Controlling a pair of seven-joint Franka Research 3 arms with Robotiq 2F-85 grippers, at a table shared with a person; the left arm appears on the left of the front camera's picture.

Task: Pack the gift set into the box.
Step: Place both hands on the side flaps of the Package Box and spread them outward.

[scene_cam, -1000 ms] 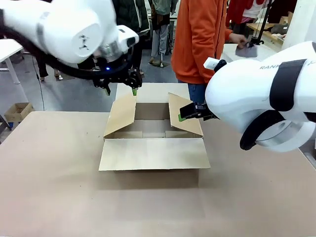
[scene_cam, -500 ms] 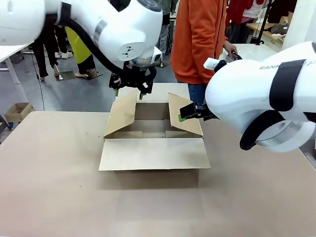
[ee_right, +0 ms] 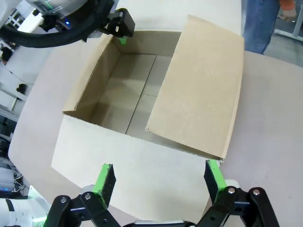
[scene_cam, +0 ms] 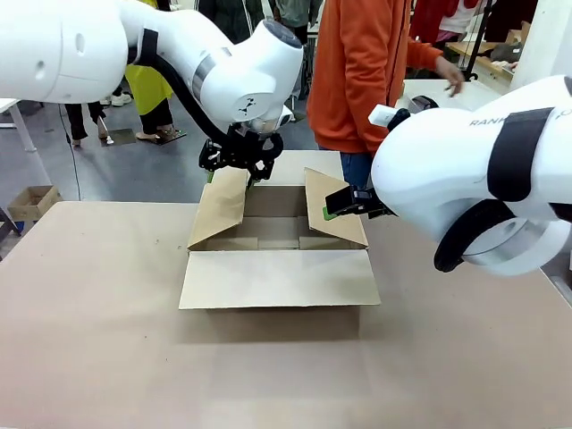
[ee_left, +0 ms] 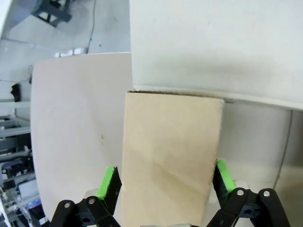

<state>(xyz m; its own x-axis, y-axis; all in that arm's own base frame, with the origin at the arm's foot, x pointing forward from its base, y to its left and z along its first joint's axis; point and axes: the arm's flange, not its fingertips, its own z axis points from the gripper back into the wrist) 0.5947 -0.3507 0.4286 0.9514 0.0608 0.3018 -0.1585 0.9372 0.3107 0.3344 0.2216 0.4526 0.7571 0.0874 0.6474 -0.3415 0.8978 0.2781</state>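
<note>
You're looking at the box (scene_cam: 273, 201), plain brown corrugated cardboard, sitting open approx. mid-table (scene_cam: 89, 340) and squared to the robot's side. Its front flap (scene_cam: 279, 279) is lying folded out flat toward the near edge. The far flap (scene_cam: 286, 165) is lying folded out the opp. way. The L flap (scene_cam: 222, 207) and R flap (scene_cam: 335, 210) are both standing raised, not folded down. In the right wrist view the box (ee_right: 118, 90) is showing its inside from above: the bare floor (ee_right: 137, 94) is lying flat w/ a seam running btwn its panels. In the left wrist view one raised flap (ee_left: 170, 151) is showing face-on, a smooth tan panel.
</note>
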